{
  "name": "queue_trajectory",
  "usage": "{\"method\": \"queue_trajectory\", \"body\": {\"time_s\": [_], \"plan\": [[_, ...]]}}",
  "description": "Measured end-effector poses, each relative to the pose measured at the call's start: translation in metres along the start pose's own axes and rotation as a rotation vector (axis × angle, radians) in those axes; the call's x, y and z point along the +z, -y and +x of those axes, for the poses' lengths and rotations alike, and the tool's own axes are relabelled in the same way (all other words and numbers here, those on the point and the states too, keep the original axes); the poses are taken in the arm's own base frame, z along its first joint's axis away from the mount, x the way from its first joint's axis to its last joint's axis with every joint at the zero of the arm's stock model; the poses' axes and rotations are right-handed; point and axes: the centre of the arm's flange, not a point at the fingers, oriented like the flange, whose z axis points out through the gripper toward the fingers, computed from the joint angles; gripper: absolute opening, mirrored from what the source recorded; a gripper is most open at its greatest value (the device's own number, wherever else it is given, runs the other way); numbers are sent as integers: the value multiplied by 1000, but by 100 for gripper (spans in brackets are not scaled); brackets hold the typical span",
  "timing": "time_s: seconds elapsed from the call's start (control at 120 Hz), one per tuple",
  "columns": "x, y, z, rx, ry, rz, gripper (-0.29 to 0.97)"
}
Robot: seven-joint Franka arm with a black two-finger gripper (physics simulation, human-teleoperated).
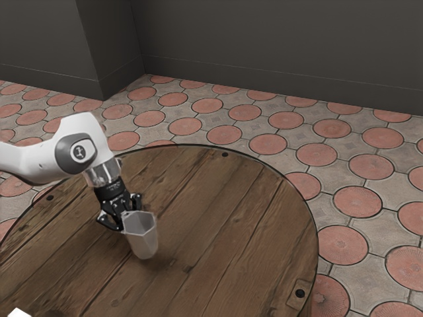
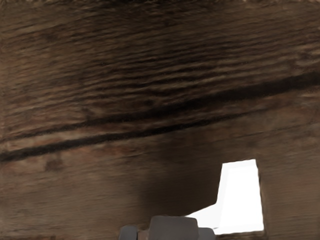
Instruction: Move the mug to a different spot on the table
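1. The tool (image 1: 117,223) hung from the white arm (image 1: 59,155), which came in from the exterior view's left. It pointed down at the round wooden surface (image 1: 225,211).
2. Its black fingers stood only a little apart and were clamped on the rim of the mug (image 1: 144,236), on the side of the mug toward the exterior view's left.
3. The mug was grey and faceted, wider at the mouth than at the base. It was tilted, with its mouth turned up toward the tool and its base leaning toward the exterior view's right.
4. The mug sat over the part of the surface toward the exterior view's left, well in from the edge. I could not tell whether its base touched the wood or hung just above it.
5. The mug's open mouth showed a plain grey inside.
6. In the wrist view, the grey shape (image 2: 172,227) at the bottom was the tool's fingers, with dark wood grain beyond it.
7. A flat white thing (image 2: 240,192) lay on the wood near the fingers in the wrist view. A white corner (image 1: 16,312) also showed at the exterior view's lower left edge.
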Motion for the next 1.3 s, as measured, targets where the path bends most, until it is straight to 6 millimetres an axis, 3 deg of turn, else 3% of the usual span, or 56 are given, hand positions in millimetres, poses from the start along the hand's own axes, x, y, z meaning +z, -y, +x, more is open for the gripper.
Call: {"method": "queue_trajectory", "body": {"time_s": [0.25, 0.45, 0.608, 0.85, 1.017, 1.3], "plan": [[-14, -23, 16, 32, 11, -46, -8], [-9, -30, 24, 60, 14, -43, -9], [-11, -27, 51, 33, 4, -48, -11], [0, -38, 41, 67, 17, -39, -11], [10, -38, 48, 57, 25, -34, -11], [3, -42, 52, 84, -14, -82, 42]]}}
